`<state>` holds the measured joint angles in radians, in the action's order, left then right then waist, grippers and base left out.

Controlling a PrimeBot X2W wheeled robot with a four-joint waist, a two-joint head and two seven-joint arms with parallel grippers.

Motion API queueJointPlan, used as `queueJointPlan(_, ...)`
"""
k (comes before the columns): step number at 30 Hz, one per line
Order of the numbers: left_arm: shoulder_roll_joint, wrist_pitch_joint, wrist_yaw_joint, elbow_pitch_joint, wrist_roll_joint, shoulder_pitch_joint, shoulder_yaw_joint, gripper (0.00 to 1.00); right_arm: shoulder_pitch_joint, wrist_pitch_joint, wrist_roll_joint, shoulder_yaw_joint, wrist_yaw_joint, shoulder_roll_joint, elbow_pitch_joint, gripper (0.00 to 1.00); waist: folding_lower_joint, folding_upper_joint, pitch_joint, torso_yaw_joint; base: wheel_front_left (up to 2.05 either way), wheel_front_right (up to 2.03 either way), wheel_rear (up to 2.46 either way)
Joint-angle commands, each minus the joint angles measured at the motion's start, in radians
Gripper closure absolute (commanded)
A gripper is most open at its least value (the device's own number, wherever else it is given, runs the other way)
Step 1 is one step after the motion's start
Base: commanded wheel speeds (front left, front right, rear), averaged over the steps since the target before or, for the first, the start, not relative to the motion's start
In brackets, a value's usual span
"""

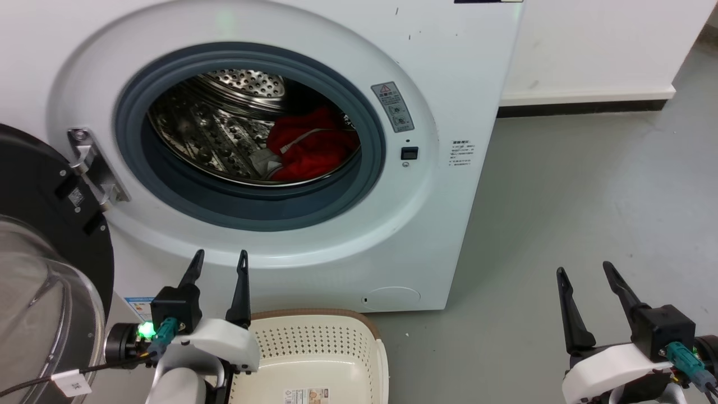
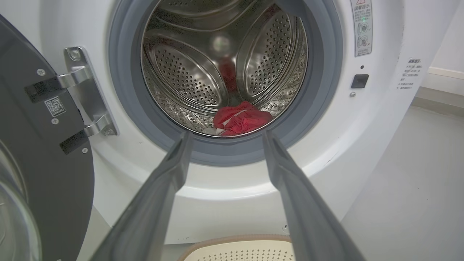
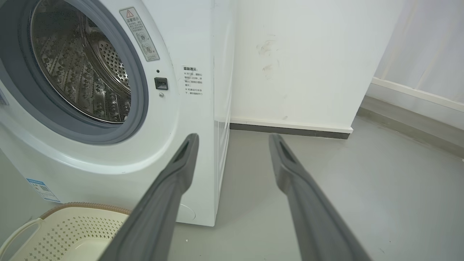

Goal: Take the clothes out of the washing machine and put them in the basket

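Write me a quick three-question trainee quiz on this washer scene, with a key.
1. True or false: the clothes already lie in the basket.
2. Which gripper aims into the washing machine? A) left gripper B) right gripper C) both
3. Fill in: the machine's door stands ____.

Key:
1. False. They are in the drum.
2. A. The left wrist view looks straight in between its fingers, while the right wrist view looks past the machine's corner at the floor.
3. Open, swung to the robot's left.
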<state>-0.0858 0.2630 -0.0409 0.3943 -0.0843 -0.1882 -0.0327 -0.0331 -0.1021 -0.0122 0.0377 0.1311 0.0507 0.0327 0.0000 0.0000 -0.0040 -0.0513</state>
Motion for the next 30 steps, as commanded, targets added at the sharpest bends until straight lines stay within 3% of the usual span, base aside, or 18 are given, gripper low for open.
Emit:
queueJointPlan(1,-0.007,0.003,0.003,0.001,-0.003,-0.023,0.004,0.00,0.017,0.002,-0.008,-0.004,-0.001,-0.001,-0.008,0.00,0.0000,0.0000,0.023,-0.023,0.00,0.00,0.00)
queueJointPlan(8,-0.035,0.002,-0.003,0.072,-0.034,-0.135,0.045,0.00,0.049,-0.005,0.002,-0.016,-0.001,-0.001,-0.047,0.00,0.0000,0.0000,0.132,-0.103,0.00,0.00,0.00)
queueJointPlan(22,-0.192,-0.144,-0.062,0.300,-0.092,-0.521,0.069,0.00,0.163,-0.077,0.067,-0.066,-0.001,-0.002,-0.021,0.00,0.0000,0.0000,0.386,-0.253,0.00,0.00,0.00)
queueJointPlan(23,-0.239,-0.189,-0.070,0.361,-0.098,-0.621,0.061,0.00,0.186,-0.104,0.086,-0.082,-0.001,-0.002,0.002,0.00,0.0000,0.0000,0.437,-0.290,0.00,0.00,0.00)
queueJointPlan(30,-0.297,-0.260,-0.079,0.466,-0.113,-0.820,0.056,0.00,0.235,-0.141,0.129,-0.121,-0.001,-0.002,0.054,0.00,0.0000,0.0000,0.524,-0.347,0.00,0.00,0.00)
